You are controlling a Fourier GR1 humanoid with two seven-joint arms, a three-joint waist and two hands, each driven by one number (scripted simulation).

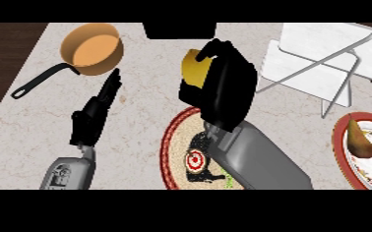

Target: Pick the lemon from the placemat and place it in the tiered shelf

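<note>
A yellow lemon is held above the counter, with my right hand curled round it; the fingers hide most of it. Below, the round placemat with a red rim and a red-and-black centre lies at the lower middle, partly covered by my right forearm. The white tiered shelf with grey metal legs stands at the upper right, apart from the lemon. At the left, my left hand rests with straight fingers pointing up, holding nothing.
An orange saucepan with a black handle sits at the upper left. A red-rimmed plate with a piece of food is at the right edge. A dark block stands at the top middle. The counter's left edge borders dark wood.
</note>
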